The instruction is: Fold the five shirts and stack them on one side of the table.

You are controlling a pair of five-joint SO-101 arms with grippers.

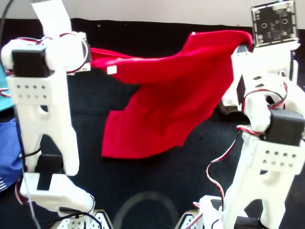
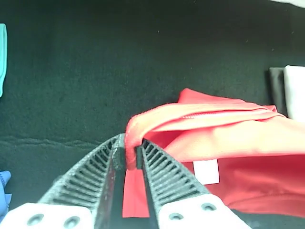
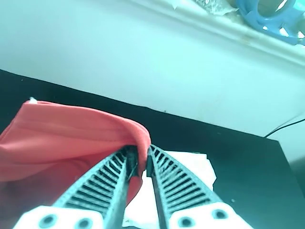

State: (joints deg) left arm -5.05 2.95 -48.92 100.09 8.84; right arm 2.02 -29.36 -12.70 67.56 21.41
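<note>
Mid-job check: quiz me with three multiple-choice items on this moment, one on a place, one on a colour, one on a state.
1. Where is the shirt?
A. Lying flat
B. Hung between the two grippers
C. Folded on a stack

2. What colour is the cloth at the high view's left edge?
A. Blue
B. Yellow
C. Orange

3. What state is the left gripper in?
A. Wide open
B. Shut on nothing
C. Shut on the shirt

Key:
1 B: the high view shows it stretched from one arm to the other, and the right gripper pinches an edge of it too.
2 A: it is plainly blue against the dark surface.
3 C: its fingers clamp a red hem between them.
</note>
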